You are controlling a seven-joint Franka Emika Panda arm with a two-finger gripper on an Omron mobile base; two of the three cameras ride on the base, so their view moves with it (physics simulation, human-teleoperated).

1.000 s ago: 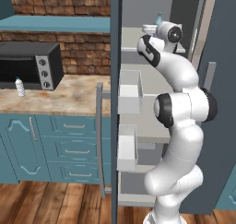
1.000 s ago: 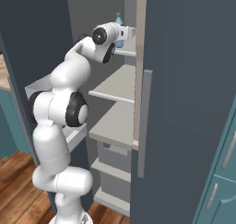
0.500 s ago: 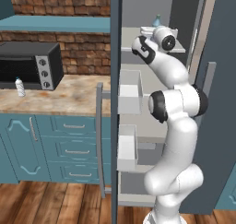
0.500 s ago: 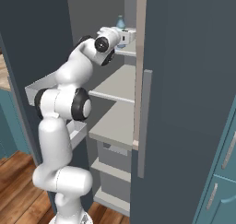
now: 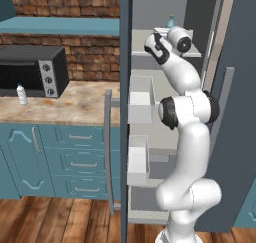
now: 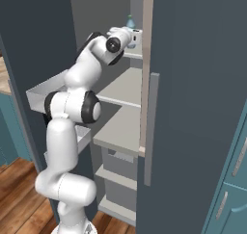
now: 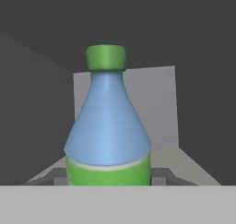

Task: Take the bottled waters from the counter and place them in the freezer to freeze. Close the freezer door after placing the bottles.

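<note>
The blue bottle (image 7: 108, 126) stands upright on the freezer's upper shelf (image 6: 132, 55), close before the gripper (image 5: 156, 41); whether the fingers grip it, I cannot tell. The arm should probably back straight out without tipping it. The second bottle (image 5: 21, 94) waits far off on the counter (image 5: 75, 104).

You have a translucent blue bottle (image 7: 108, 121) with a green cap and green band in the hand view's centre. The freezer (image 5: 150, 62) is dark slate-blue outside, light grey on its shelves. At nine o'clock in the left base view, the whitish bottle (image 5: 21, 94), label colour possibly pale, stands on beige, orange-blotched counter (image 5: 70, 106) before a black toaster oven (image 5: 32, 71).
</note>
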